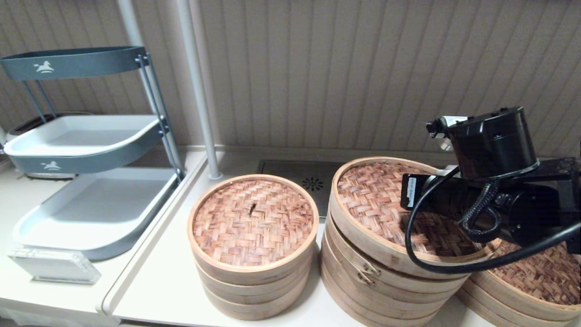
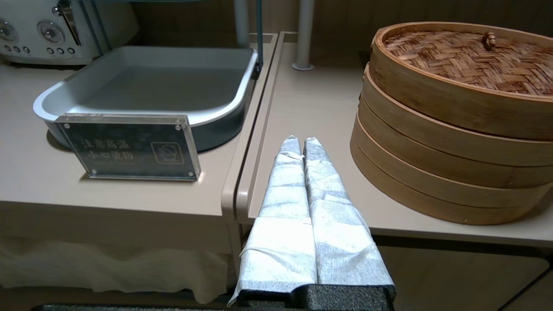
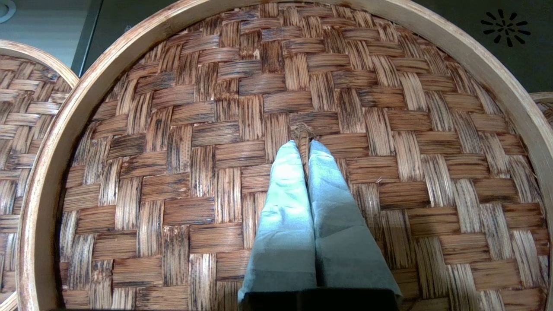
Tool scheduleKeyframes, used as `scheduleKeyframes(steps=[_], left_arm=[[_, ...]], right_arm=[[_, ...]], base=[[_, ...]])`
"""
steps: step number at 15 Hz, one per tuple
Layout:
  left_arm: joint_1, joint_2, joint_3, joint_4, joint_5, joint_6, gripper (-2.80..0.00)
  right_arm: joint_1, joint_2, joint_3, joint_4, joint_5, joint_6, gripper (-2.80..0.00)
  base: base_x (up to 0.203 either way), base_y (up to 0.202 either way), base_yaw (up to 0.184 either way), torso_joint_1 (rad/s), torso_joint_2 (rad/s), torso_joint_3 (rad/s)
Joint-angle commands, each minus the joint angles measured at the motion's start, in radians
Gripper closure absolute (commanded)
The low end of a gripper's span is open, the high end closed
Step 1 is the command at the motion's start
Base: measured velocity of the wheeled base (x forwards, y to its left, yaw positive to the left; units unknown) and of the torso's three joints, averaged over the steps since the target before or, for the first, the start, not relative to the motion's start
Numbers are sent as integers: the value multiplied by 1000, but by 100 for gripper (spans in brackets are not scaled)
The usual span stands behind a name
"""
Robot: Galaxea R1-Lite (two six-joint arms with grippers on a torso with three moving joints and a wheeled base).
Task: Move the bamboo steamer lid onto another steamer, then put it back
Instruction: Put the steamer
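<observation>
The bamboo steamer lid (image 1: 372, 195) lies tilted on the tall clasped stack (image 1: 386, 281), with a thin dark gap under its left side. In the right wrist view the lid (image 3: 173, 172) fills the picture. My right gripper (image 3: 303, 146) is shut on its small centre knot (image 3: 302, 131). From the head view only the black right arm (image 1: 494, 181) shows above the lid. The other steamer (image 1: 535, 277), low with a darker woven lid, sits at the far right, partly behind that arm. My left gripper (image 2: 298, 140) hangs shut and empty over the table's front edge.
The narrower small steamer (image 1: 253, 245) stands left of the tall stack, close to the left gripper (image 2: 453, 121). A grey tiered tray rack (image 1: 91, 136), an acrylic sign (image 1: 54, 265) and a white pole (image 1: 199, 91) occupy the left. A drain grille (image 1: 304, 181) lies behind.
</observation>
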Motion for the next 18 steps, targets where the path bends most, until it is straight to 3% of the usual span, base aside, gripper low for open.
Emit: scheduleKeyframes(steps=[1,16,17,18], left_arm=[[1,-2,25,-1,0,0,0],[0,-2,25,-1,1,0,0],[1,-2,25,-1,0,0,0],[0,-2,25,-1,1,0,0]], right_arm=[[-6,15,-1,-2,-4,2,0],[-7,15,28,-1,-5,5,0],[-7,12,29,0,-5,5,-280],[-7,10,29,0,-4,5,-280]], base=[[0,0,0,0,0,0],[0,0,0,0,0,0],[0,0,0,0,0,0],[0,0,0,0,0,0]])
